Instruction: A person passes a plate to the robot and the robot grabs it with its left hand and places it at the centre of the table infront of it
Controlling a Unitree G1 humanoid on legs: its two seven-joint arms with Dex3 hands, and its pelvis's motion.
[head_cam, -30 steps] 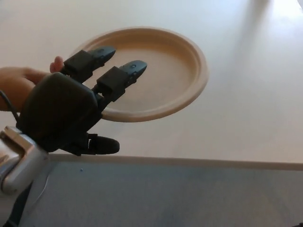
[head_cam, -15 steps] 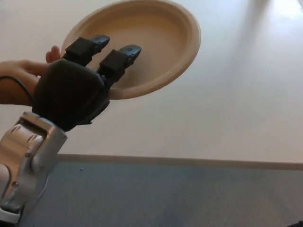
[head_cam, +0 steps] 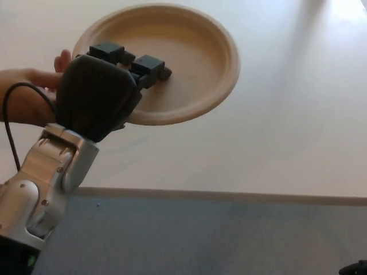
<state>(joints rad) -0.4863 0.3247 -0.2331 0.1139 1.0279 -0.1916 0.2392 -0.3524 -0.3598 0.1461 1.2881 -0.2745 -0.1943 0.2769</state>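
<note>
The robot's left hand (head_cam: 100, 103) reaches in from the left and has hold of the plate (head_cam: 183, 57), a plain tan paper one with a raised rim. Its two thick fingers (head_cam: 150, 66) are curled down over the near-left rim and press on the plate's inner face, with the black palm covering that edge; the thumb is hidden beneath, so I cannot tell how it sits against the underside. The plate is tilted, its far side lifted, and it is held up above the pale worktop (head_cam: 298, 126) rather than lying on it. On the far left a person's hand (head_cam: 28, 97) is still at the plate's left rim, a fingertip showing just behind the robot's knuckles. A thin black cable (head_cam: 8, 123) loops beside the silver wrist (head_cam: 54, 166). Nearer me the worktop ends in a straight edge, and grey floor (head_cam: 218, 235) lies below it. The right hand just shows as a dark tip at the bottom right corner.
</note>
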